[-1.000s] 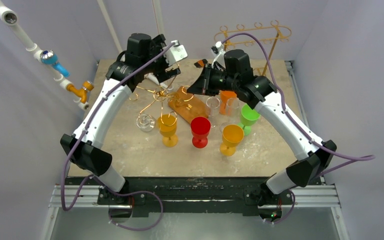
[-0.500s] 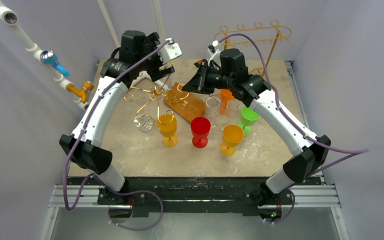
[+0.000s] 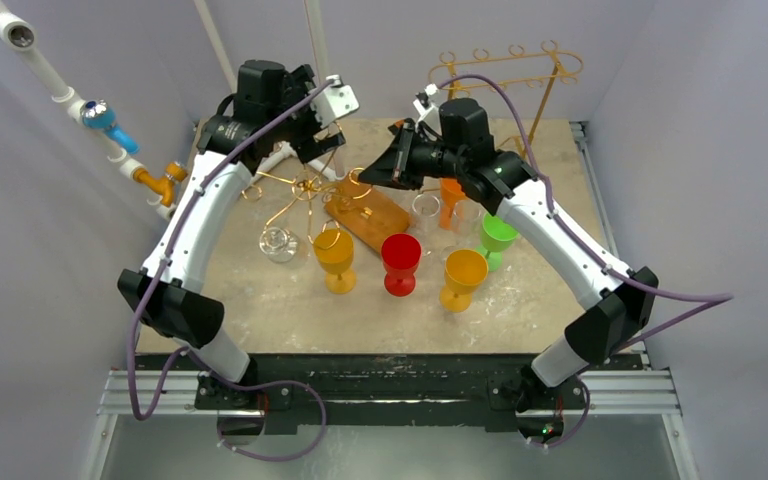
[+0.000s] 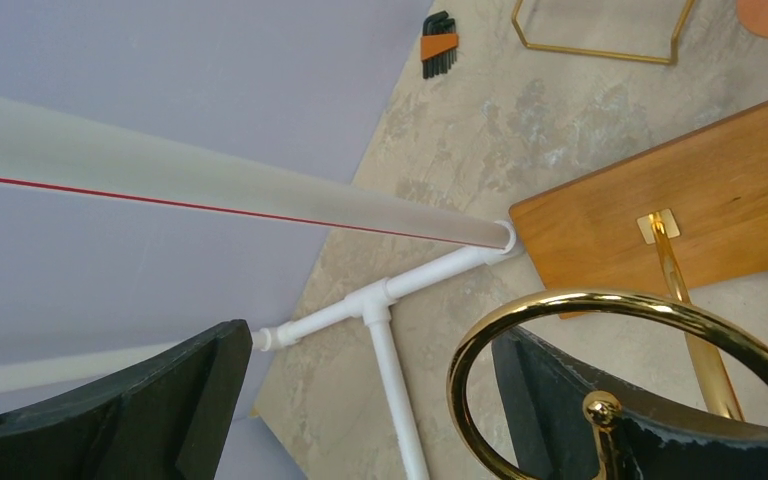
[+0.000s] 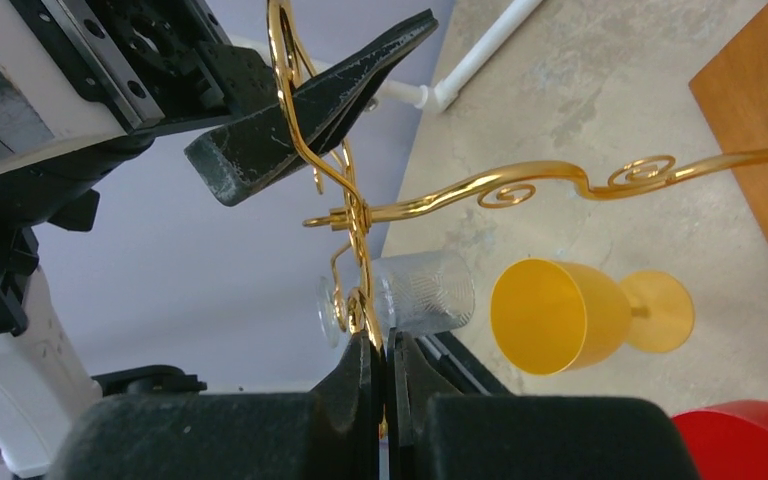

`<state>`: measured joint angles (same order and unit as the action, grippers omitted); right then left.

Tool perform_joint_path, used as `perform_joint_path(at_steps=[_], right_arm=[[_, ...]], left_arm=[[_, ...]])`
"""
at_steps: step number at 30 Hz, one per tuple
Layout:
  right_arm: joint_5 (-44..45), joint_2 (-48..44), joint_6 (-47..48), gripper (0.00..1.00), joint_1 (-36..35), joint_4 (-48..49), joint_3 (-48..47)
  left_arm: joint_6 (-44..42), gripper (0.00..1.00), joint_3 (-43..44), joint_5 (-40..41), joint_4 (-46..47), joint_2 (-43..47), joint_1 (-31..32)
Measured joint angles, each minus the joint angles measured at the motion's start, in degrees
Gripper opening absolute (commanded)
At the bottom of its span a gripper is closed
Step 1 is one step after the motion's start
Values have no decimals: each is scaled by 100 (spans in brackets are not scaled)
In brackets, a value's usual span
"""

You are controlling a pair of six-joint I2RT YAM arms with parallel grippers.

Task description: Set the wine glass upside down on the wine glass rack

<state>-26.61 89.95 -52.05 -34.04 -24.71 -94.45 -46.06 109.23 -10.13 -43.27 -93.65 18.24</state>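
Left gripper [image 4: 360, 410] is spread as wide as it goes and holds nothing. The top gold ring [image 4: 620, 330] of the wine glass rack [image 3: 310, 188] sits just in front of one finger, with no pinch on it. Right gripper [image 5: 382, 350] is clamped tight on one of the rack's thin gold wires, fingers meeting around it. The rack stands on its wooden base [image 3: 368, 216] in the far-left part of the table [image 3: 280, 310], base set at an angle to the edges. The clear wine glass [image 3: 278, 242] hangs from the rack arm that reaches toward the left edge, foot up in the hook and bowl down. I can't tell whether its rim clears the table. My right wrist view shows a textured bowl, just beside the yellow goblet [image 5: 560, 315]. That goblet stands mouth up near the table's middle, with a red goblet [image 3: 401, 262] and an amber goblet [image 3: 463, 278] in a row toward the right edge. Behind them are a green goblet [image 3: 497, 235], two clear glasses [image 3: 426, 210] and an orange glass [image 3: 453, 195], partly hidden under my right arm. A second gold rack [image 3: 510, 70] stands at the far edge, right of centre. A white pipe [image 4: 380, 310] runs by the far-left corner, and a hex key set [image 4: 438, 42] lies near the far edge.
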Motion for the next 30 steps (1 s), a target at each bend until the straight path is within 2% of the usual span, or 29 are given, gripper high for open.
perform_joint_path(at_steps=[9, 14, 19, 24, 26, 27, 28, 30], right_arm=[[-192, -136, -232, 0, 7, 286, 378], [-280, -313, -313, 0, 92, 566, 704], [-225, -334, -415, 0, 299, 719, 750], [-138, -313, -455, 0, 461, 717, 713], [-146, -286, -476, 0, 492, 715, 691], [-146, -282, -496, 0, 511, 710, 688], [-146, -275, -511, 0, 533, 708, 688], [-149, -258, -568, 0, 577, 723, 682]], left_arm=[[68, 100, -195, -586, -162, 120, -114], [262, 94, 337, -944, -846, -181, -151], [664, 84, 988, -1263, -1235, -702, -96], [1010, 60, 1274, -1412, -1316, -745, 0], [1128, 58, 1390, -1423, -1360, -752, 46], [1187, 61, 1451, -1423, -1386, -763, 68], [1226, 69, 1508, -1423, -1399, -778, 79], [1300, 92, 1652, -1414, -1423, -839, 107]])
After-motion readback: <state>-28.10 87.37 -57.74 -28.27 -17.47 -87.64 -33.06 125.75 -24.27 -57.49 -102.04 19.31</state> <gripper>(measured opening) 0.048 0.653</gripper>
